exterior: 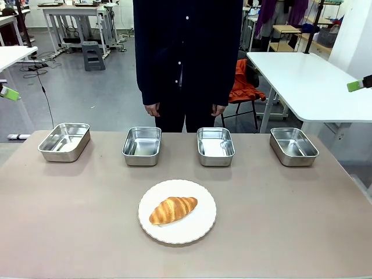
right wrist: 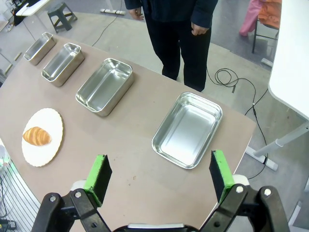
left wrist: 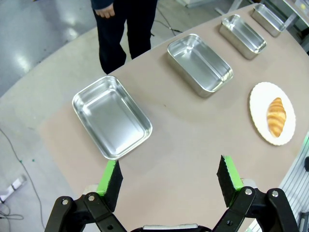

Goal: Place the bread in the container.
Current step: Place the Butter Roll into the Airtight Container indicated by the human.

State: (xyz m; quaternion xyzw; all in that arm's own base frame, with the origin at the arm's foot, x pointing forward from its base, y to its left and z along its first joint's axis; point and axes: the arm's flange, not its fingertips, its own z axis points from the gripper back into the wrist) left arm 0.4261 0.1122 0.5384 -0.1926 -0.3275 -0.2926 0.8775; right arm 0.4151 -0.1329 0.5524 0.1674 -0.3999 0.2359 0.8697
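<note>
The bread [exterior: 173, 210], a golden-brown croissant, lies on a round white plate [exterior: 197, 229] at the table's front middle. Beyond it, several identical steel pans stand empty in a row; I cannot tell which one is the container. My left gripper [left wrist: 169, 176] hovers open high over the table's left end, above the leftmost pan [left wrist: 111, 117], and the bread [left wrist: 276, 116] is far off to its side. My right gripper [right wrist: 159, 176] hovers open above the rightmost pan [right wrist: 188, 129], well away from the bread [right wrist: 36, 136]. Neither gripper holds anything.
A person stands at the far edge behind the middle pans [exterior: 142, 146] [exterior: 215, 146], hands [exterior: 152, 109] hanging at their sides. One green pad of each gripper shows at the picture's edges [exterior: 7, 93] [exterior: 357, 86]. A white table [exterior: 308, 81] stands at the back right.
</note>
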